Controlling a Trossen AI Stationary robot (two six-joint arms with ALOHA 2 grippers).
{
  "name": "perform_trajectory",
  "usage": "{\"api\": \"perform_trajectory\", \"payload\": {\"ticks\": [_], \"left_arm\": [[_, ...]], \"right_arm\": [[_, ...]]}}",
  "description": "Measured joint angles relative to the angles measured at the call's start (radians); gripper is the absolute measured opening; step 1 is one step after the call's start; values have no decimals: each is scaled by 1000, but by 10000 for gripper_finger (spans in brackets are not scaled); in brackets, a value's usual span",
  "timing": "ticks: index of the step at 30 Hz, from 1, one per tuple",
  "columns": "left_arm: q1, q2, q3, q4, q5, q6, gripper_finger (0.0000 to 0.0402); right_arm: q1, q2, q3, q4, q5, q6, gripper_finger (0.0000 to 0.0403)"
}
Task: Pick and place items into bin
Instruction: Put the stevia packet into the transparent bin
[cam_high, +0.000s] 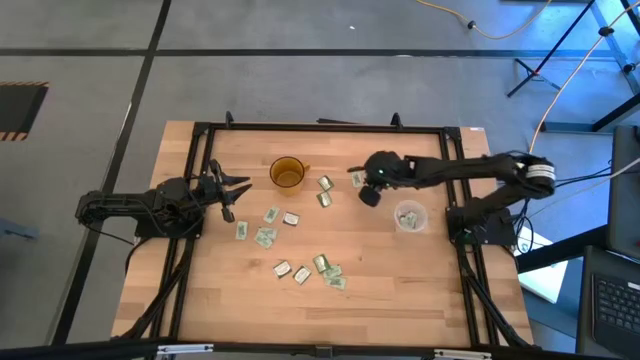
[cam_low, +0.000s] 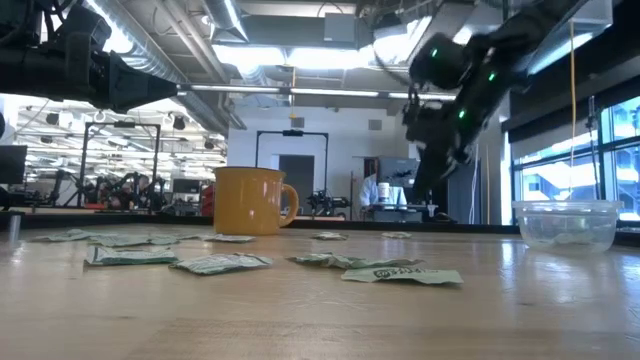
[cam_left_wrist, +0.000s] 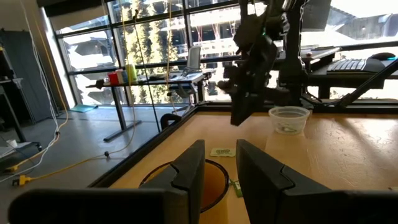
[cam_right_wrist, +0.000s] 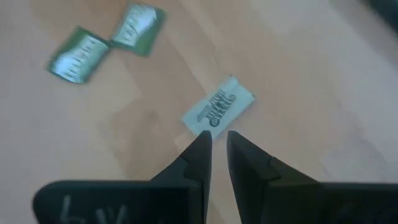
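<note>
Several small pale green and white packets lie flat on the wooden table, among them one (cam_high: 357, 178) by the right gripper, two (cam_high: 325, 190) near the amber cup and a cluster (cam_high: 320, 270) nearer the front. The bin (cam_high: 408, 215) is a clear round cup standing on the table's right side, with something pale green inside (cam_left_wrist: 287, 127). My right gripper (cam_high: 368, 197) hangs above the table, pointing down over one packet (cam_right_wrist: 219, 107), its fingers a narrow gap apart (cam_right_wrist: 216, 140) and touching nothing. My left gripper (cam_high: 235, 190) waits at the left, slightly open (cam_left_wrist: 221, 155).
An amber cup with a handle (cam_high: 287, 173) stands upright between the two grippers, just ahead of my left gripper (cam_left_wrist: 214, 180). Two more green packets (cam_right_wrist: 81, 55) lie beyond the one under my right gripper. A dark frame (cam_high: 320, 127) runs along the table's edges.
</note>
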Motion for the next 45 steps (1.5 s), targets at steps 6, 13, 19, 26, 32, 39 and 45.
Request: {"api": "perform_trajectory", "payload": {"ticks": [6,13,19,26,32,39,45], "left_arm": [[0,0,0,0,0,0,86],[0,0,0,0,0,0,86],[0,0,0,0,-1,0,86],[0,0,0,0,-1,0,86],[0,0,0,0,-1,0,86],[0,0,0,0,0,0,86],[0,0,0,0,-1,0,86]], "right_arm": [[-32,118,0,96,-53,-38,55],[-35,198,0,135,-52,-45,55],[-35,233,3,151,-50,-42,55],[-36,242,4,134,-59,-13,34],[-36,242,3,127,-59,-12,6],[-35,194,-4,97,-79,-3,2],[-25,43,-2,47,-79,-7,1]]}}
